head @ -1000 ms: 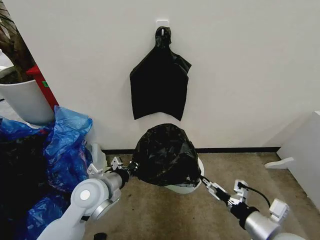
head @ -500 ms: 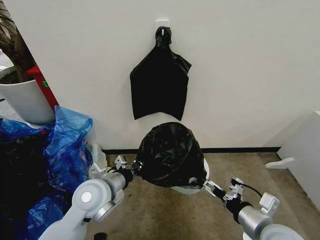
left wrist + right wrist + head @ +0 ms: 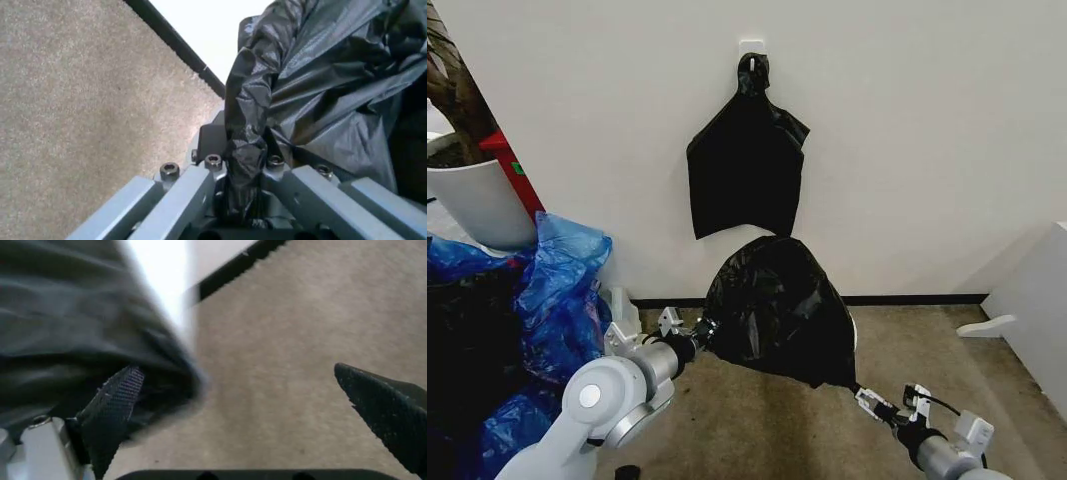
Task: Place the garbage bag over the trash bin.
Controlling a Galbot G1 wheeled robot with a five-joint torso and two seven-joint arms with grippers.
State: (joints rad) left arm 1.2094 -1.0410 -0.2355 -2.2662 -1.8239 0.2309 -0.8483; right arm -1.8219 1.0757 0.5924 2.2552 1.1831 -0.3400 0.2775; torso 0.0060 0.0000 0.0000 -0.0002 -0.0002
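Left gripper (image 3: 240,200) pinches the bag (image 3: 777,310) draped over the bin (image 3: 853,330); right gripper (image 3: 247,410) fingers gape empty beside it.

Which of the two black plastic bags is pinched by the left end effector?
The lower garbage bag, draped over the trash bin on the floor; the left end effector clamps its edge. The other black bag hangs untouched from a wall hook.

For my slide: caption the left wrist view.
Left gripper shut on a bunched fold of the garbage bag above carpet.
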